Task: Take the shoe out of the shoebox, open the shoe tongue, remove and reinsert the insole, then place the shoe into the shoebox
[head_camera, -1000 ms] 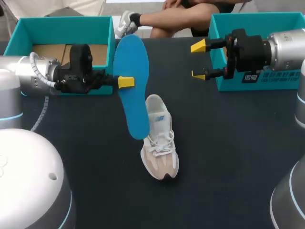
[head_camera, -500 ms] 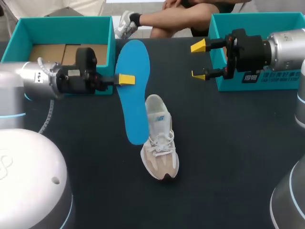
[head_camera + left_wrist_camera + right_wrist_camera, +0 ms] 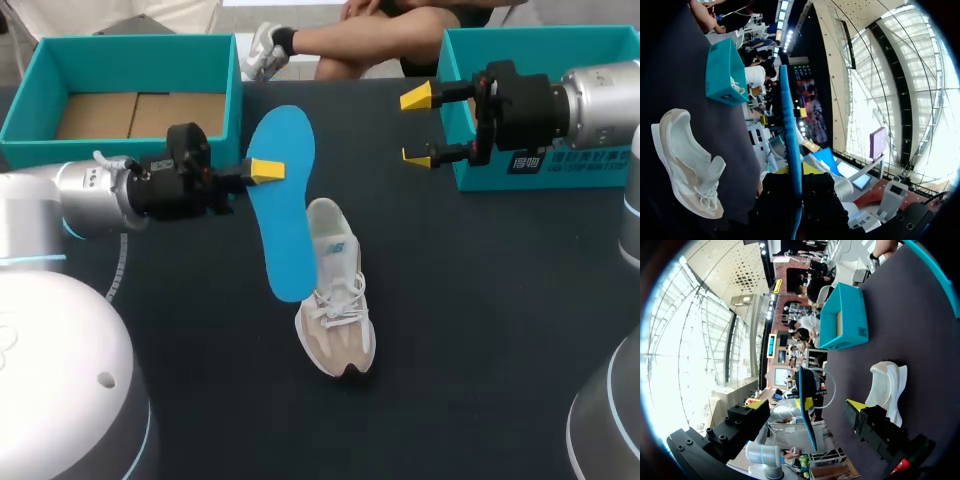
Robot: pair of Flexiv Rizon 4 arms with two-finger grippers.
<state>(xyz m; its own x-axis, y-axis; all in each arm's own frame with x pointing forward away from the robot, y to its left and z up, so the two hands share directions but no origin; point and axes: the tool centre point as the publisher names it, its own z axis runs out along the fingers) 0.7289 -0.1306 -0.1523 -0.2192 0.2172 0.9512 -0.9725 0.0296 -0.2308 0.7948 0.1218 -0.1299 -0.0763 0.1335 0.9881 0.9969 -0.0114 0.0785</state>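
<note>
A blue insole (image 3: 283, 205) hangs above the dark table, pinched near its toe end by my left gripper (image 3: 264, 170), which is shut on it. Its lower end overlaps the heel side of the white and beige shoe (image 3: 337, 305), which stands upright mid-table with its toe toward the front. In the left wrist view the insole (image 3: 790, 135) is edge-on between the fingers, with the shoe (image 3: 687, 160) beside it. My right gripper (image 3: 417, 127) hovers open at the right, in front of the teal box, with nothing in it. From there the shoe (image 3: 885, 385) and the insole (image 3: 806, 425) lie ahead.
An open teal shoebox (image 3: 40, 95) with a cardboard floor stands at the back left, behind my left arm. A second teal box (image 3: 470, 60) stands at the back right, under my right arm. Dark tabletop (image 3: 470, 330) stretches right of the shoe.
My left arm has turned the insole nearly in place. The right arm and the shoe have stayed put.
</note>
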